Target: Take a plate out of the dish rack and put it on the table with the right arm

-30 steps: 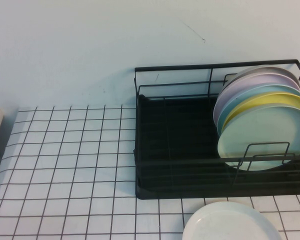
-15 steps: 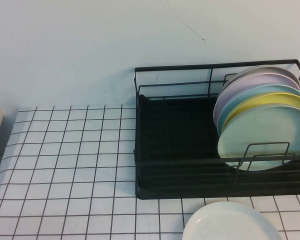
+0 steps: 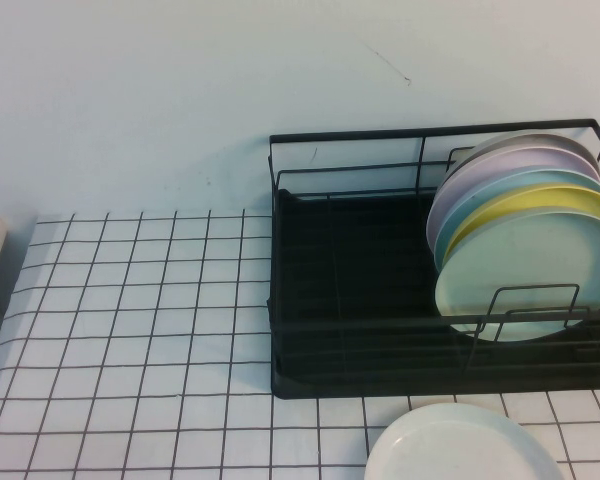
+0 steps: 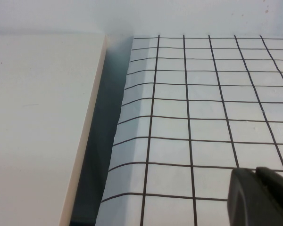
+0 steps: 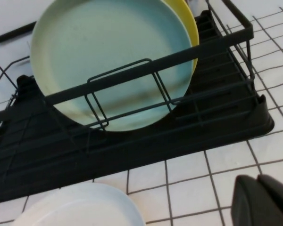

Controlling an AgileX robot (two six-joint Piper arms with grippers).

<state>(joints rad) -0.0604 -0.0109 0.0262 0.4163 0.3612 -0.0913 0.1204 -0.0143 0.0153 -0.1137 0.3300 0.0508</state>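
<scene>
The pale mint-green plate (image 3: 525,275) stands on edge at the front of a row of plates in the black wire dish rack (image 3: 360,300), at the rack's right end; it also shows in the right wrist view (image 5: 113,61). Behind it stand a yellow plate (image 3: 540,205) and further plates. Neither arm shows in the high view. My right gripper (image 5: 257,181) is shut and empty, above the gridded table (image 5: 188,179) in front of the rack. My left gripper (image 4: 255,170) is shut and empty, over the table's (image 4: 203,108) left edge.
A white plate (image 3: 460,445) lies flat on the table in front of the rack, and also shows in the right wrist view (image 5: 80,207). A pale board (image 4: 37,122) lies beyond the table's left edge. The left half of the table (image 3: 130,340) is bare grid.
</scene>
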